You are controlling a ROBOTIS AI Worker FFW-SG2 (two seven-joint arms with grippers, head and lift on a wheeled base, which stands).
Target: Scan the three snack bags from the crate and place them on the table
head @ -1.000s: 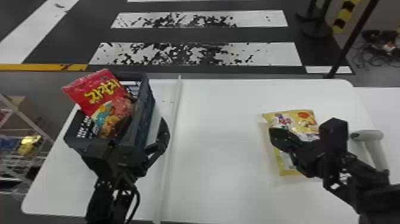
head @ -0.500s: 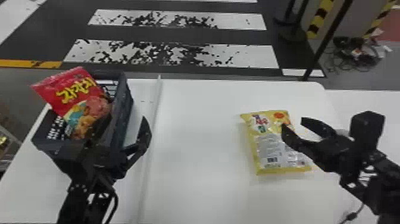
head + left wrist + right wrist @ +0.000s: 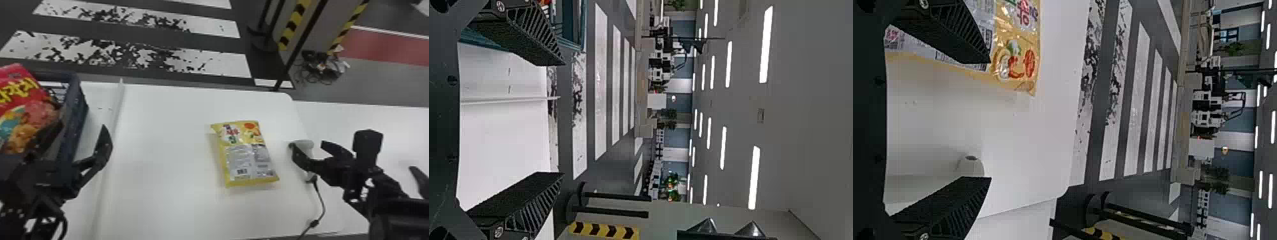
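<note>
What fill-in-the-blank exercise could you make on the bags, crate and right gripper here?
The flat snack bag on the table has ____ edges.
The crate stands to the robot's ____ of it.
Lettering on the crated snack bag sits on ____.
The right gripper has its fingers ____, holding nothing.

Missing words: yellow; left; red; open.

Yellow bag (image 3: 245, 156) lies on table (image 3: 166, 159) — red bag (image 3: 22, 95) in crate (image 3: 76, 105).
</note>
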